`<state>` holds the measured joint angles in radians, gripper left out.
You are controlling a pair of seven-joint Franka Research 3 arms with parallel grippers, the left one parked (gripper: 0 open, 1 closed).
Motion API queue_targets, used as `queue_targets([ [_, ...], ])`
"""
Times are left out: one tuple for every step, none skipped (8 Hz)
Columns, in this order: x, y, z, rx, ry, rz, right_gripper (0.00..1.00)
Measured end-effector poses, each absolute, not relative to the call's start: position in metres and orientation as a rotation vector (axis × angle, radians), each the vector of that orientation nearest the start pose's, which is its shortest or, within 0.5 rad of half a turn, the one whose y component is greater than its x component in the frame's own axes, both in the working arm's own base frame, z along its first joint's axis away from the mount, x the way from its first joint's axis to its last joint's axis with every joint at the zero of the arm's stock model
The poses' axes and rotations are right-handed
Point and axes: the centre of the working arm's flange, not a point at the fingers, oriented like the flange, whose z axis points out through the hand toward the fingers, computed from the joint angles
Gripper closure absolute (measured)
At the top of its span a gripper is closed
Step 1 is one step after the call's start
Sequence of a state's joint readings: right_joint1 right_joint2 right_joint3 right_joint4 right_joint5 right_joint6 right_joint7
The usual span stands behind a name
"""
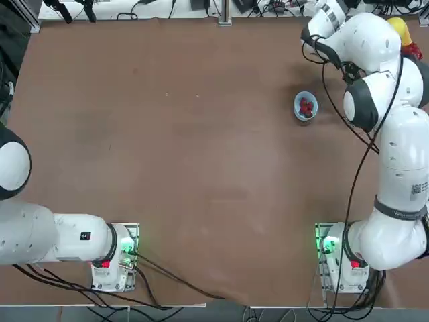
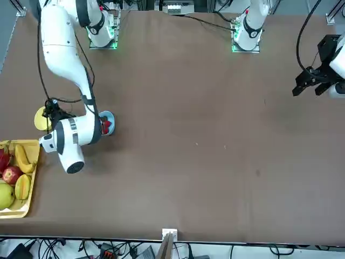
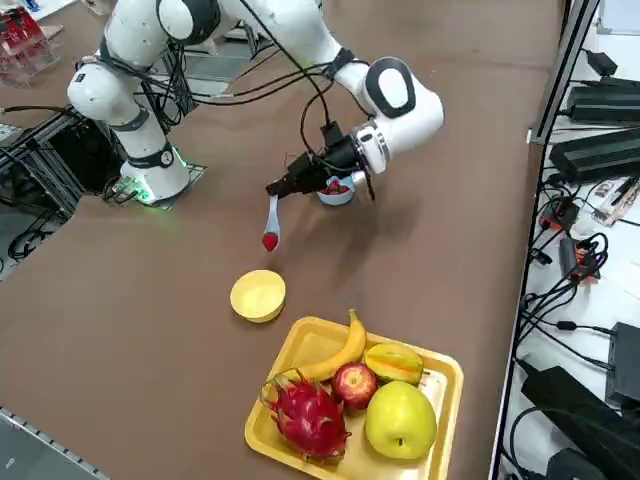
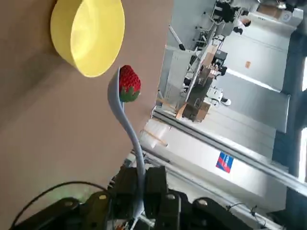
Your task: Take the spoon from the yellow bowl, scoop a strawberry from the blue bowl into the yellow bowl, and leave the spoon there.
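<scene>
My right gripper (image 3: 290,184) is shut on the handle of the pale blue spoon (image 3: 272,214), which hangs above the table. A red strawberry (image 3: 270,241) sits in the spoon's scoop. The wrist view shows the spoon (image 4: 125,120) rising from between the closed fingers, with the strawberry (image 4: 128,83) on it, just beside the empty yellow bowl (image 4: 88,36). In the side view the yellow bowl (image 3: 258,295) stands on the table a short way past the spoon tip. The blue bowl (image 3: 336,190) with strawberries in it is behind the gripper, also seen from overhead (image 1: 305,106).
A rectangular yellow fruit tray (image 3: 443,400) with a banana, apple, dragon fruit and other fruit lies close beyond the yellow bowl. From the front, that tray (image 2: 31,178) sits at the table's edge, near the yellow bowl (image 2: 39,120) and blue bowl (image 2: 107,123).
</scene>
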<state>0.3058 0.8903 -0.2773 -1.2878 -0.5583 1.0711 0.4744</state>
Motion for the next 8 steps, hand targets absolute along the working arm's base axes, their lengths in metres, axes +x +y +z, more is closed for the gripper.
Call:
queue_targets([
  [0.623, -0.031, 0.230, 1.884, -0.367, -0.939, 0.88],
  [0.622, -0.050, 0.227, 1.900, -0.301, -0.996, 0.88],
  [0.621, -0.067, 0.224, 1.911, -0.251, -1.040, 0.88],
  [0.619, -0.076, 0.220, 1.920, -0.207, -1.078, 0.88],
  [0.616, -0.079, 0.215, 1.925, -0.157, -1.112, 0.88],
  [0.615, -0.078, 0.210, 1.927, -0.108, -1.139, 0.88],
  [0.615, -0.077, 0.206, 1.921, -0.050, -1.162, 0.88],
  [0.616, -0.078, 0.203, 1.904, 0.021, -1.188, 0.88],
])
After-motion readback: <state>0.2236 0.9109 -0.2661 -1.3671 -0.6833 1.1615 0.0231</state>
